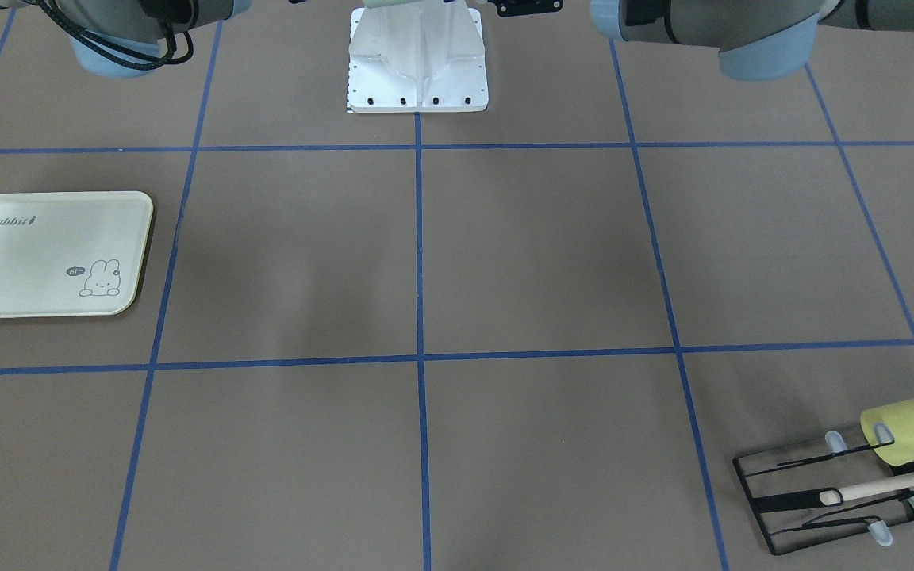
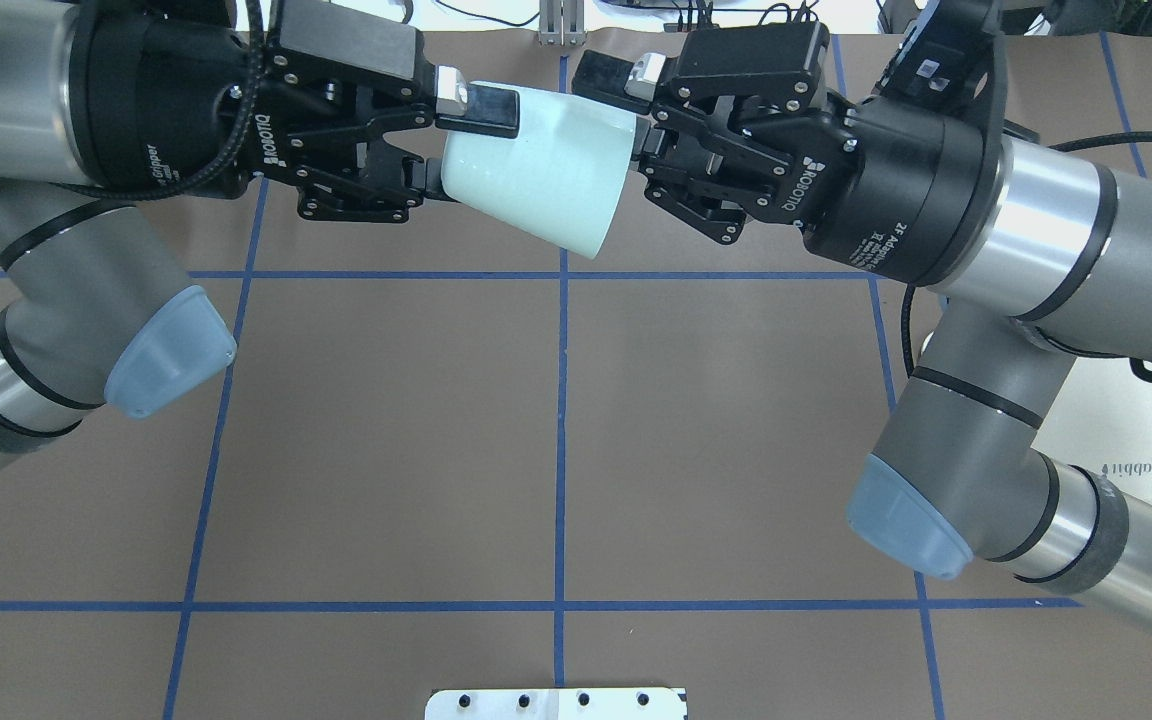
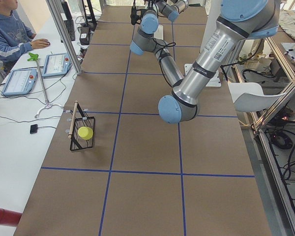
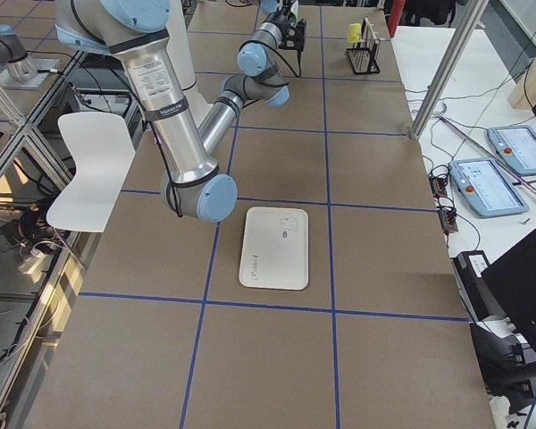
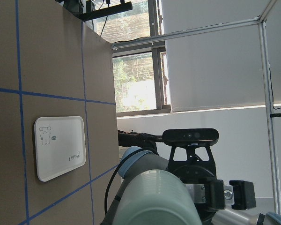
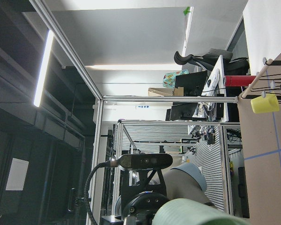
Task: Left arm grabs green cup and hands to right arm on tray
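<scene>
We saw the green cup (image 2: 536, 165) as a plain pale mint, without pattern. The left gripper (image 2: 451, 145) and the right gripper (image 2: 626, 115) were black with white lettering. The left arm (image 2: 66, 250) and the right arm (image 2: 976, 430) were grey with pale-blue joint caps and black cables. The table (image 1: 544, 254) was matt brown, crossed by a grid of blue tape lines. The tray (image 1: 28, 262) was cream, with grey "Rabbit" script and a grey line-drawn bunny. We also noted a yellow-green cup (image 1: 913, 428), a black wire rack (image 1: 774, 507) with pale-blue tips, a light wooden stick (image 1: 893, 482) and a white mounting plate (image 1: 417, 71) with black bolt dots.
</scene>
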Motion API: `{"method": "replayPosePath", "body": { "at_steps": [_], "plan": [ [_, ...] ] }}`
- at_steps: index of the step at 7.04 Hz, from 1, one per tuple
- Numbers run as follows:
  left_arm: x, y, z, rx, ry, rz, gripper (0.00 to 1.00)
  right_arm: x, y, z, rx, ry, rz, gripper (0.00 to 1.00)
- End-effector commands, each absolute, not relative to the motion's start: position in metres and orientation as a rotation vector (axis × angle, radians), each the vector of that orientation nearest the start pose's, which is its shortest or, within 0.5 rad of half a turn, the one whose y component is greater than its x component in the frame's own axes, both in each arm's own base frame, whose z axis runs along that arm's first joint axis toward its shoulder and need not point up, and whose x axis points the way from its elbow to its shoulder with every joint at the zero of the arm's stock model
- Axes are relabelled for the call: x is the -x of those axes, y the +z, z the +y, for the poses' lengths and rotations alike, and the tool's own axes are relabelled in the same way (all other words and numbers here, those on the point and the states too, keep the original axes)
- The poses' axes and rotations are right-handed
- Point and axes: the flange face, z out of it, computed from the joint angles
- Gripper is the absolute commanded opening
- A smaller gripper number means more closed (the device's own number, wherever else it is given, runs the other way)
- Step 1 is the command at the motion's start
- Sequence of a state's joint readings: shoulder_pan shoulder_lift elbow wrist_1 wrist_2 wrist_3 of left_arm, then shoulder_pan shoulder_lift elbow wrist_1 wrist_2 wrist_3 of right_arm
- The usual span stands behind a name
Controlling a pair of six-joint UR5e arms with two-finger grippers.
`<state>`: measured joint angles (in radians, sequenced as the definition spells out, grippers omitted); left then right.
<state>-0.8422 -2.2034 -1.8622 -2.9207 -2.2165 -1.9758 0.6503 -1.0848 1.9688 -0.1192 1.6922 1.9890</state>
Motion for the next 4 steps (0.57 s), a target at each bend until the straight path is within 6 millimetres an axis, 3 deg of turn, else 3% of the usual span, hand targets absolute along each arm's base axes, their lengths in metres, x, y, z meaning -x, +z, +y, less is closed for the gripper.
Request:
{"method": "replayPosePath", "body": {
  "at_steps": [1,2,3,4],
  "plan": [
    [-0.2675,0.0651,-0.4099,-0.137,0.002,2.109,0.25,0.2836,0.0932,-0.3674,-0.210,0.384,-2.348,0.25],
    [-0.2675,0.0643,-0.4099,-0.137,0.002,2.109,0.25,0.2837,0.0939,-0.3674,-0.210,0.384,-2.347,0.20],
    [-0.2677,0.0650,-0.4101,-0.135,0.000,2.107,0.66,0.2839,0.0939,-0.3676,-0.210,0.385,-2.345,0.00],
    [-0.2683,0.0643,-0.4108,-0.132,-0.005,2.102,1.00,0.2844,0.0942,-0.3680,-0.208,0.390,-2.337,0.00]
  ]
}}
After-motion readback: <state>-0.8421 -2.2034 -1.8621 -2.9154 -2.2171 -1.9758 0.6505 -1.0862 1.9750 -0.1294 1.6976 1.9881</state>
